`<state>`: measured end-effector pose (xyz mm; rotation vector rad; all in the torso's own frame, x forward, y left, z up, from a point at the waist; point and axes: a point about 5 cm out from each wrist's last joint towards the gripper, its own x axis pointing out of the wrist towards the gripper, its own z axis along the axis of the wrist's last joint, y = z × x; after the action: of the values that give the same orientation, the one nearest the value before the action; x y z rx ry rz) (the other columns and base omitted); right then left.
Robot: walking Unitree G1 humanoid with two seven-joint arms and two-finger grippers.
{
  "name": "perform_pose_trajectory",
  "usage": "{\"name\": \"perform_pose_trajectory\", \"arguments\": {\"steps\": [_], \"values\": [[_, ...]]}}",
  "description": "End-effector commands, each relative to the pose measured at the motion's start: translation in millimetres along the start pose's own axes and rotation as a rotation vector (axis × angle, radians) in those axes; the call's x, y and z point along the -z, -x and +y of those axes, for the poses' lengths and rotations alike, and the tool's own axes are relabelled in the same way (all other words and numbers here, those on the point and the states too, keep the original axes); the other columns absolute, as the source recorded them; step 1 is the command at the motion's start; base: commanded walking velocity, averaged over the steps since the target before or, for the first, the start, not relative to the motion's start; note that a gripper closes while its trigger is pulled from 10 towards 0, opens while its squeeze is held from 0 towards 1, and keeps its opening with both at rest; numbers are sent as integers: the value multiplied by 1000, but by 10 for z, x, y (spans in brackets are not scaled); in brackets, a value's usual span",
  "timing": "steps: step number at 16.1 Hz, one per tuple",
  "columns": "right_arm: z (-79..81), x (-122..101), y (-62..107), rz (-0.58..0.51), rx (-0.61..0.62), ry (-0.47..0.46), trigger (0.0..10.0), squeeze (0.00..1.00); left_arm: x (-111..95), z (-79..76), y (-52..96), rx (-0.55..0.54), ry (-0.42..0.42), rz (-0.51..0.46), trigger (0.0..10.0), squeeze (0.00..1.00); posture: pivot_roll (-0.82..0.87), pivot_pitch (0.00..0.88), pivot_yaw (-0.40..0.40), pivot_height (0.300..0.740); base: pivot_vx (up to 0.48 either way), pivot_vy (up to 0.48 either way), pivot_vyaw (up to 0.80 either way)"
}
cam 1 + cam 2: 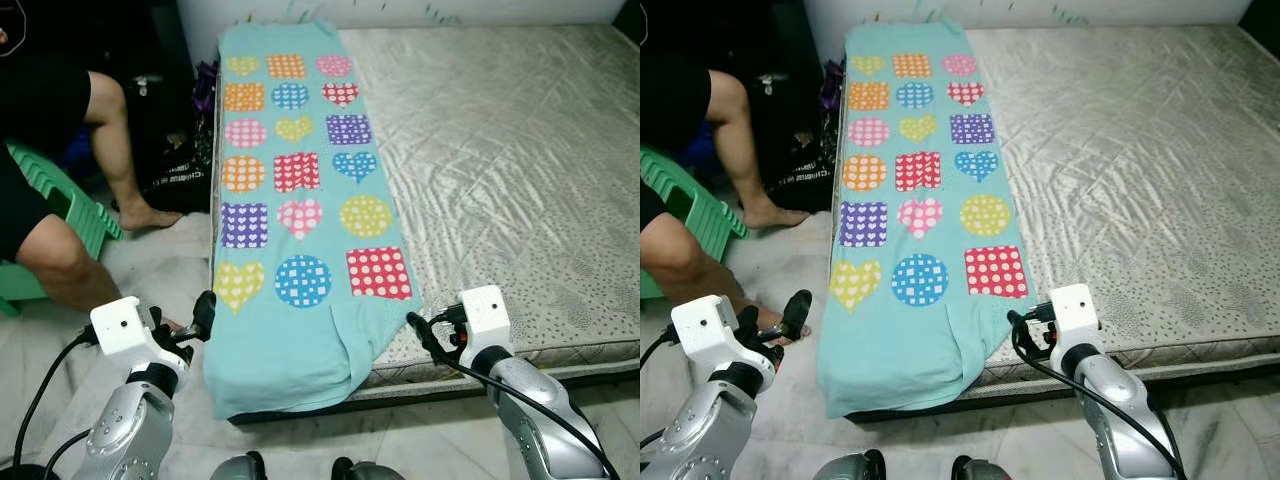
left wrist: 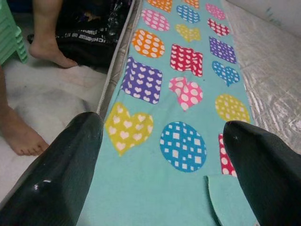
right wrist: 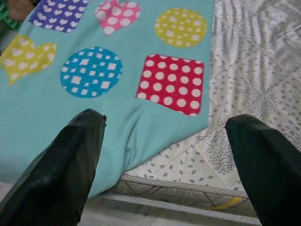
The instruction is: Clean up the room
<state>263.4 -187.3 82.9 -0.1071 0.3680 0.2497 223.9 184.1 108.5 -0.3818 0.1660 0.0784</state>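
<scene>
The blanket [image 1: 296, 215] lies along the mattress [image 1: 500, 180], its near end drooping over the edge between the grippers. Left gripper [image 2: 162, 155] and right gripper [image 3: 164, 150] both gape wide, empty, just short of it.

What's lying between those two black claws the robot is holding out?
The near end of the turquoise blanket, hanging over the mattress edge, spans the gap between the left gripper and right gripper in the eye views.

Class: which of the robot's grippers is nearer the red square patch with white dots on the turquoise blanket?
Right. The right gripper hovers open just beyond the red dotted square patch; the left gripper sits off the turquoise blanket's opposite edge.
</scene>
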Motion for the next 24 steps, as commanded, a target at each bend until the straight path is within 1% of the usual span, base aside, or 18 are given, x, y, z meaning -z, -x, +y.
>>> {"name": "perform_pose_trajectory", "arguments": {"steps": [1,6,11,17,21,24], "values": [[-10,-18,13,1,0,5,10000,0,14,12,7,-12,-2,11,10000,0,-17,214,-14,736,0,0,0],[-16,-59,-2,-16,-10,20,10000,0,8,-7,-20,-14,6,-1,10000,0,-21,206,-20,676,0,0,0],[-24,-96,-25,-33,-19,34,10000,0,-29,-1,-32,-42,-8,-28,10000,0,-22,201,-27,611,0,0,0],[-49,-131,-36,-55,-39,77,10000,0,-60,48,-33,-92,-22,-57,10000,0,-27,199,-32,611,0,0,0],[-55,-139,-41,-62,-44,86,10000,0,-59,50,-40,-100,-24,-61,10000,0,-30,198,-33,611,0,0,0],[-57,-141,-49,-69,-48,91,10000,0,-80,40,-38,-85,-16,-78,10000,0,-28,197,-35,611,0,0,0]]}}
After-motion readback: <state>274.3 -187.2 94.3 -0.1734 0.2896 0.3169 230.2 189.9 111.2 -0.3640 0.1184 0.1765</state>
